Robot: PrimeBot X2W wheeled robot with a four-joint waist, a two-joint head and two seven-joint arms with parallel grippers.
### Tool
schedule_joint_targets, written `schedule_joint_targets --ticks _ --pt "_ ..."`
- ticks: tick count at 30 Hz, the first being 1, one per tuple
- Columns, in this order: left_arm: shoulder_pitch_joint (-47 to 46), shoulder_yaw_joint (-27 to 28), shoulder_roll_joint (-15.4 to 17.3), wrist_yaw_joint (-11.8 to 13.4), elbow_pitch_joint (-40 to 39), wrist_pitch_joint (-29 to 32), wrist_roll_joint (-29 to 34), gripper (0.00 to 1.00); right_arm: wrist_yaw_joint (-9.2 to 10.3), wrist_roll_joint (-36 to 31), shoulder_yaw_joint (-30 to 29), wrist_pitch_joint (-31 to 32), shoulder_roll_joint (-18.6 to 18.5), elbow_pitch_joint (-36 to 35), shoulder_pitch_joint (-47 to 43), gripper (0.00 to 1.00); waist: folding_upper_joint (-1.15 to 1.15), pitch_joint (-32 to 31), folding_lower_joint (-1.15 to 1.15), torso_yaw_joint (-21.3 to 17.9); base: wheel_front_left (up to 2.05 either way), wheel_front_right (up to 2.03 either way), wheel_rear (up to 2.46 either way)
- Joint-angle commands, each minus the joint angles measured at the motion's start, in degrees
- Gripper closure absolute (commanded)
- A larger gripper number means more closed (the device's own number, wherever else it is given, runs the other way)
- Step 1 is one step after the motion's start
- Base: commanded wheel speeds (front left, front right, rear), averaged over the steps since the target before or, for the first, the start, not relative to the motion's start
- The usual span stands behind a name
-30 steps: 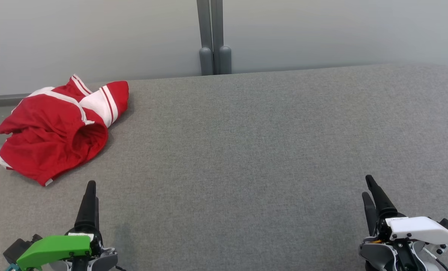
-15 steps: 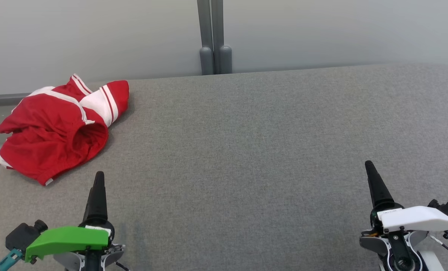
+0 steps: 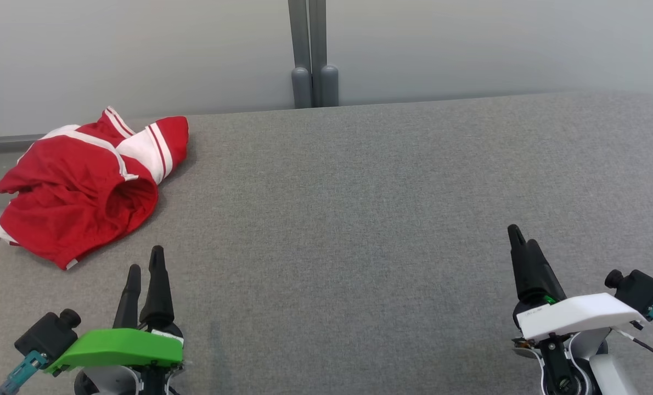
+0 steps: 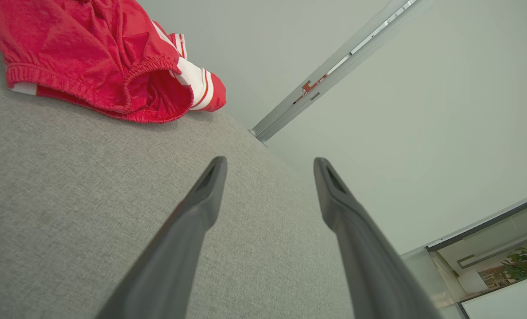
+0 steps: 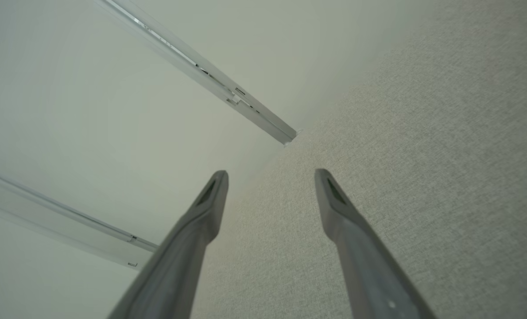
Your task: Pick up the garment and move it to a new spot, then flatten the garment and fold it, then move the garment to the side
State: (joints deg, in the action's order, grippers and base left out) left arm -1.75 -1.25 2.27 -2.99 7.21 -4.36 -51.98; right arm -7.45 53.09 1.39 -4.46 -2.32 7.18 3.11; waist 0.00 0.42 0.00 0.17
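Left arm sits low at the near-left of the table (image 3: pixel 359 219), green cover (image 3: pixel 118 348) on top of the wrist, wrist rolled so its two dark fingers (image 3: pixel 158 291) show one just beside the other in the head view, pointing away from the robot twd the far edge. Left jaws are apart w/ nothing btw them; the left wrist view shows grey table cloth in the gap. Right arm mirrors it at the near-right, white cover (image 3: pixel 573 315) on top, its fingers (image 3: pixel 532 269) leaning slightly twd the middle. Right jaws also apart, holding nothing, w/ table cloth and wall (image 3: pixel 469 49) seen past them in the right wrist view. Both sets of fingertips hang above the surface; can't tell how high. Garment (image 3: pixel 79 186), red w/ white stripes, lies crumpled at the table's far-left corner, reaching the far edge and draping out to the left edge, elastic opening turned twd the robot. Left fingertips are near its near hem but apart from it, no contact. Far edge of the table runs right along the wall, w/ a grey upright post (image 3: pixel 313 55) at abt mid-width. Open grey surface stretches from the garment across the ctr to the right arm and back to the far edge.
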Motion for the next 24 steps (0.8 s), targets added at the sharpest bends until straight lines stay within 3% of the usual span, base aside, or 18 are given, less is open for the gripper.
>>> schedule_joint_targets --ticks 1,24 --pt "0.01 -0.17 0.42 0.33 -1.02 -0.63 2.92 0.00 -0.02 -2.36 0.51 -0.58 -0.34 -1.17 0.09 0.00 0.00 -0.03 0.00 0.01 0.00 0.00 0.00" --pt "3.05 -2.86 0.67 1.12 -1.50 -4.45 23.45 0.00 -0.03 -25.27 5.19 -4.40 -0.46 -1.01 -1.31 0.00 0.00 -0.67 0.00 0.22 0.00 0.00 0.00"
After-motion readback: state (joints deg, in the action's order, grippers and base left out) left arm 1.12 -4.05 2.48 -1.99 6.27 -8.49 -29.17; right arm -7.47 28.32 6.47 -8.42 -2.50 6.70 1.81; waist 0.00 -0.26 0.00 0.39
